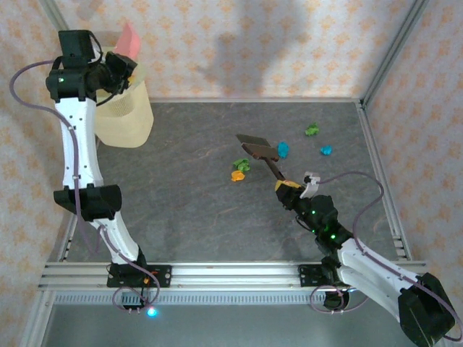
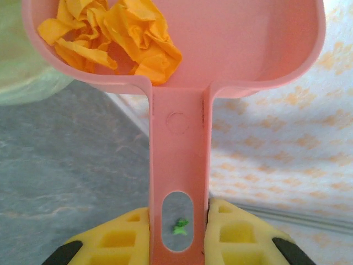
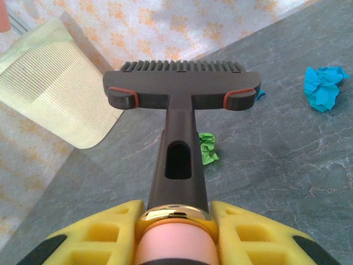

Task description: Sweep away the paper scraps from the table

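The left hand (image 1: 121,71) hangs at the far-left corner, clamped on the handle of the pink plastic dustpan (image 2: 179,138). The pan carries a crumpled orange paper wad (image 2: 127,38) above the cream ribbed plastic bin (image 1: 126,119). The right hand (image 3: 174,221) grips the dark long-handled brush (image 3: 182,91) over the dark grey stone-patterned bench (image 1: 188,202). The small crumpled paper scraps (image 1: 283,150), orange, green and teal, lie around the brush head, ahead of the right hand and well apart from the left. One green scrap (image 3: 208,148) seems to sit just beside the handle.
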